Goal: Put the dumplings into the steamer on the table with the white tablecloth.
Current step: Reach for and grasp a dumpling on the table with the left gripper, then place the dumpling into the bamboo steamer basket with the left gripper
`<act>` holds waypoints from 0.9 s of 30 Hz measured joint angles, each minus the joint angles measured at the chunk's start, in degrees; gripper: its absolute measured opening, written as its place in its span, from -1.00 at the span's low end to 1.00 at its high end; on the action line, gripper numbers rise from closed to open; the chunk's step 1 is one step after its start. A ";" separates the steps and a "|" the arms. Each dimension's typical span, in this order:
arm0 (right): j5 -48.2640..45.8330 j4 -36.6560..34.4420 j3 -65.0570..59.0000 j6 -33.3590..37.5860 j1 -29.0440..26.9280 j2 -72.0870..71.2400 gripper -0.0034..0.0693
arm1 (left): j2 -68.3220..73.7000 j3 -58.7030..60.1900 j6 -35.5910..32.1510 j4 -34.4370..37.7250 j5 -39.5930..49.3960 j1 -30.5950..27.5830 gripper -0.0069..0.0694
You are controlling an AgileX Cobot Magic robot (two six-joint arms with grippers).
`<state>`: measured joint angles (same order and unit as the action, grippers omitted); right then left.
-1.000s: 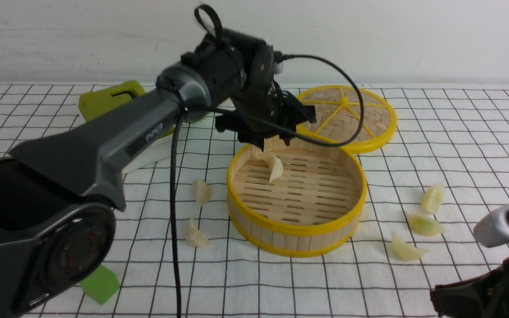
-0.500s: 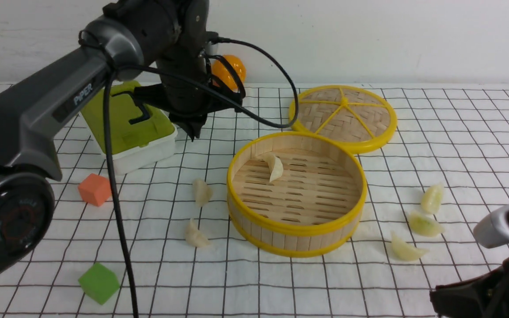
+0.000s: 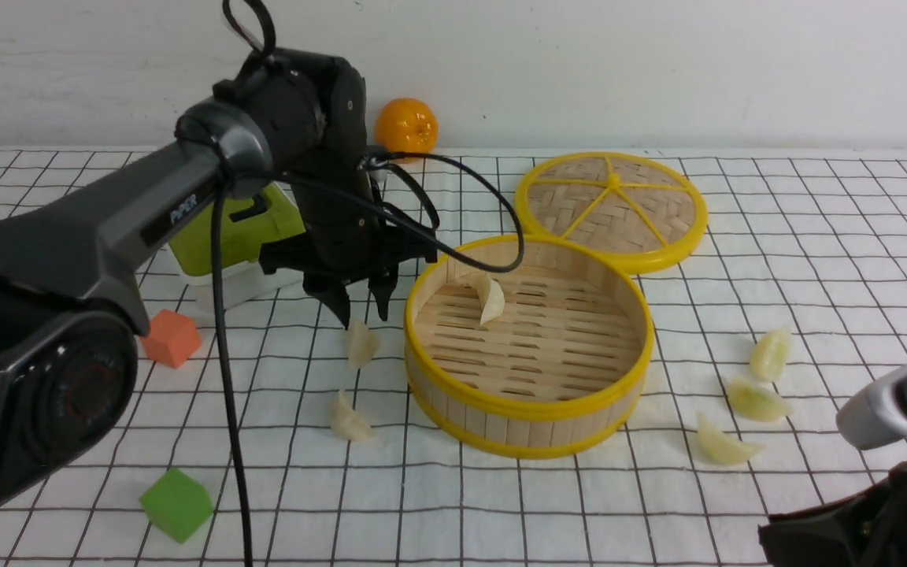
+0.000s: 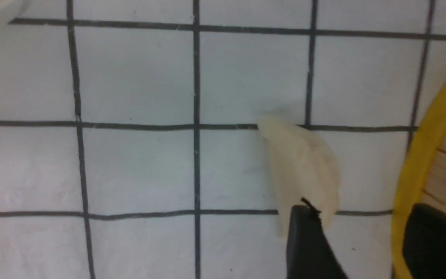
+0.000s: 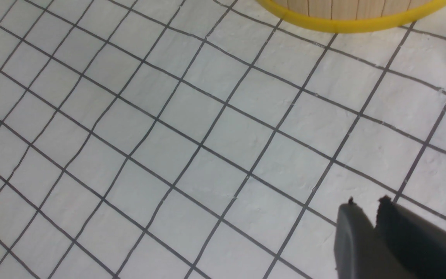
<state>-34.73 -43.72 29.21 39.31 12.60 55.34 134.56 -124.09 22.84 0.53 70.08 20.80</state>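
Note:
The steamer [image 3: 528, 409] stands mid-table on the white tablecloth [image 3: 816, 260], with one dumpling [image 3: 489, 298] lying inside near its far wall. My left gripper [image 3: 362, 315] hangs open just above a dumpling [image 3: 360, 344] beside the steamer's left rim. The left wrist view shows that dumpling [image 4: 304, 162] past one fingertip of the left gripper [image 4: 366, 221], and the steamer's rim [image 4: 424, 155] behind the other. A second dumpling [image 3: 349, 419] lies nearer. Three dumplings [image 3: 754, 400] lie right of the steamer. My right gripper [image 5: 366, 211] hovers over bare cloth, its jaws a narrow slit apart and empty.
The woven yellow-rimmed lid [image 3: 611, 209] lies behind the steamer. An orange [image 3: 406, 126] sits by the back wall. A green-lidded white box [image 3: 233, 228] stands behind my left arm, with an orange cube [image 3: 172, 337] and a green cube [image 3: 176, 504] nearer the front left.
My left arm left the steamer's far rim, swung back and left, then dropped over the dumpling left of the steamer. The right arm barely moved.

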 joint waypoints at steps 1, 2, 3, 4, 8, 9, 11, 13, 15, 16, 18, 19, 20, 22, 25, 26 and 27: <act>0.00 0.00 0.00 0.00 0.00 0.00 -0.67 | 0.24 0.00 0.13 -0.13 0.00 0.00 0.11; 0.06 0.00 0.00 0.00 0.00 0.00 -0.66 | 0.94 0.00 0.27 -0.90 0.00 0.00 0.17; 0.11 0.00 0.00 0.00 0.00 0.00 -0.66 | 1.32 0.00 0.31 -1.24 -0.07 0.06 0.18; 0.17 0.00 0.00 0.00 0.00 0.00 -0.65 | 1.47 0.00 0.31 -1.39 -0.07 0.06 0.18; 0.16 0.00 0.00 0.00 0.00 0.00 -0.65 | 3.00 0.00 0.31 -1.83 -1.27 0.11 -0.04; 0.16 0.00 0.00 0.00 0.00 0.00 -0.65 | 2.97 0.00 0.31 -1.84 -1.34 0.11 -0.06; 0.16 0.00 0.00 0.00 0.00 0.00 -0.65 | 3.32 0.00 0.38 -2.52 -1.75 0.11 -0.25; 0.16 0.00 0.00 0.00 0.00 0.00 -0.65 | 3.32 0.00 0.33 -3.02 -1.93 0.11 -0.25; 0.16 0.00 0.00 0.00 0.00 0.00 -0.65 | 3.12 0.00 0.26 -3.60 -1.93 0.17 -0.25; 0.16 0.00 0.00 0.00 0.00 0.00 -0.65 | 2.62 0.00 -0.25 -4.66 -1.93 0.17 -0.25; 0.16 0.00 0.00 0.00 0.00 0.00 -0.65 | 1.35 0.00 -0.58 -5.88 -1.87 0.17 -0.25; 0.16 0.00 0.00 0.00 0.00 0.00 -0.65 | 0.23 -0.40 -0.72 -6.36 -1.46 0.17 -0.25; 0.16 0.00 0.00 0.00 0.00 0.00 -0.65 | -0.57 -0.95 -0.73 -6.37 -1.04 0.17 -0.25; 0.16 0.00 0.00 0.00 0.00 0.00 -0.65 | -2.88 -3.20 -1.03 -5.31 0.00 0.35 -0.25; 0.80 0.00 0.00 0.00 0.00 0.00 -0.65 | -4.80 -8.18 -2.85 -0.84 0.69 2.24 -0.25; 0.94 0.00 0.00 0.00 0.00 0.00 -0.65 | -5.00 -9.57 -3.52 0.37 0.62 3.57 -0.25; 0.96 0.00 0.00 0.00 0.00 0.00 -0.65 | -5.00 -9.78 -3.63 0.55 0.62 3.88 -0.25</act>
<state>-33.77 -43.72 29.21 39.31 12.60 55.34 129.56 -133.87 19.22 1.08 70.70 24.68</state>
